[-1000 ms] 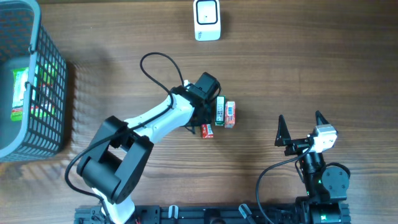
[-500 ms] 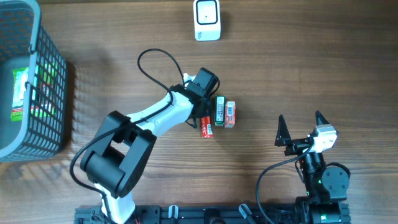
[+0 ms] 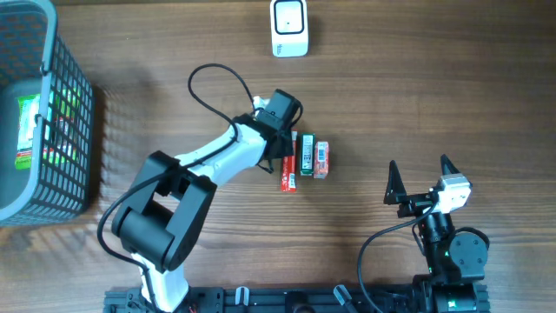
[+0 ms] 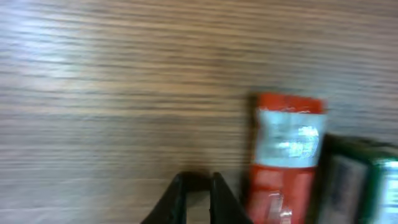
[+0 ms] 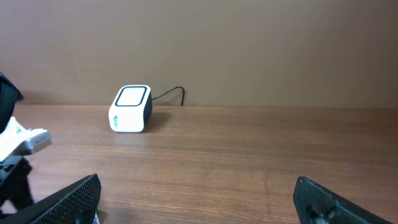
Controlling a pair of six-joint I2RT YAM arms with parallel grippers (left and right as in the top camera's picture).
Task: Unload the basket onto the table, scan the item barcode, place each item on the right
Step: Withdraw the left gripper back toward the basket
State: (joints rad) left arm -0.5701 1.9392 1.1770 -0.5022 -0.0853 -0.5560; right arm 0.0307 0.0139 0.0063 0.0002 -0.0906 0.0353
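Three small packages lie side by side mid-table: a red one (image 3: 288, 172), a green one (image 3: 306, 154) and an orange box (image 3: 321, 160). The white barcode scanner (image 3: 288, 28) stands at the far edge and also shows in the right wrist view (image 5: 130, 109). My left gripper (image 3: 276, 149) hangs just left of the red package (image 4: 287, 149). Its fingers (image 4: 221, 196) are nearly together with only a thin gap and nothing between them. My right gripper (image 3: 419, 178) rests wide open near the front right, empty (image 5: 199, 199).
A grey mesh basket (image 3: 74, 130) stands at the left edge with a green package (image 3: 28, 130) inside. The left arm's black cable (image 3: 213, 83) loops over the table between the scanner and the packages.
My left wrist has drawn back toward the far side, uncovering more of the red package, which now lies straight beside the green one. Its fingers have parted a sliver. The right arm is unchanged.
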